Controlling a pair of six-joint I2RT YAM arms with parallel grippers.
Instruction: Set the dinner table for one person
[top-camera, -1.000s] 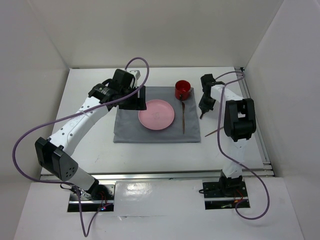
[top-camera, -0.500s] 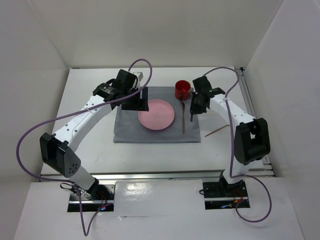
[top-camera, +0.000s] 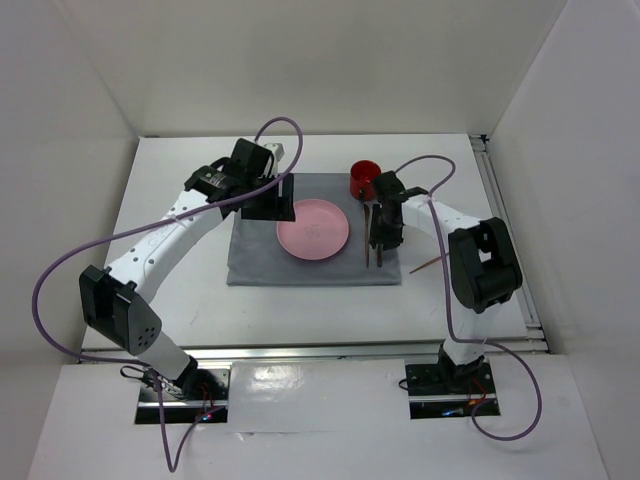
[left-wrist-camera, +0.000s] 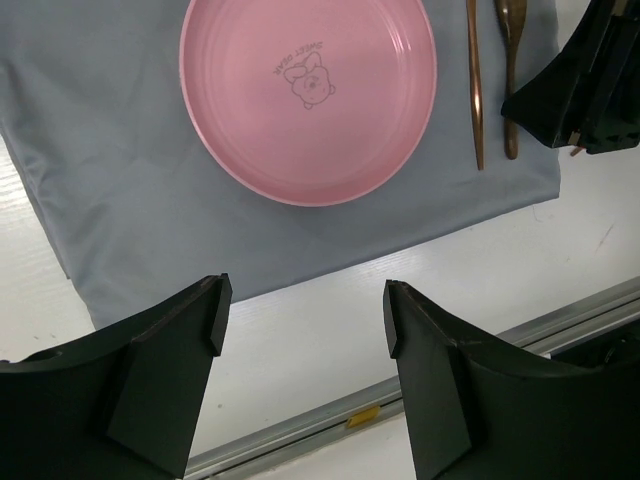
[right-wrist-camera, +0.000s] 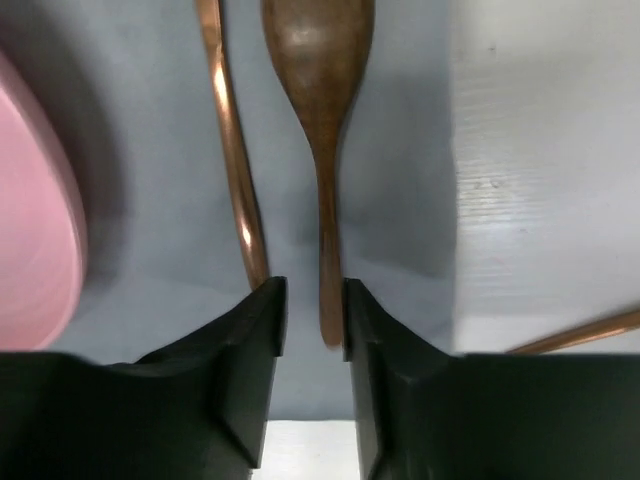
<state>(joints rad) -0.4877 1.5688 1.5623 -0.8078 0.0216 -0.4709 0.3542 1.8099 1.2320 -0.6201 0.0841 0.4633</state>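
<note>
Robot lab / test cell, not a home. Evidence: white tabletop (top-camera: 300, 290) boxed in by plain white walls (top-camera: 330, 60) on 3 sides. Alu. rail (top-camera: 320, 352) along front edge. Left arm (top-camera: 160, 240) & right arm (top-camera: 480, 265) bolted to metal base plates (top-camera: 445, 392) at near edge. Purple cables (top-camera: 45, 280) loop loose. Flat, even lighting.

The worktop (top-camera: 330, 292) is lying flat and level as a large white rectangle, filling the floor of the enclosure. A metal front rail (top-camera: 330, 350) is running along its near edge, and a right rail (top-camera: 497, 180) is running down its right side. White walls (top-camera: 330, 70) are closing it in at the left, back and right. Its matte surface is showing faint scuffs in the right wrist view.
</note>
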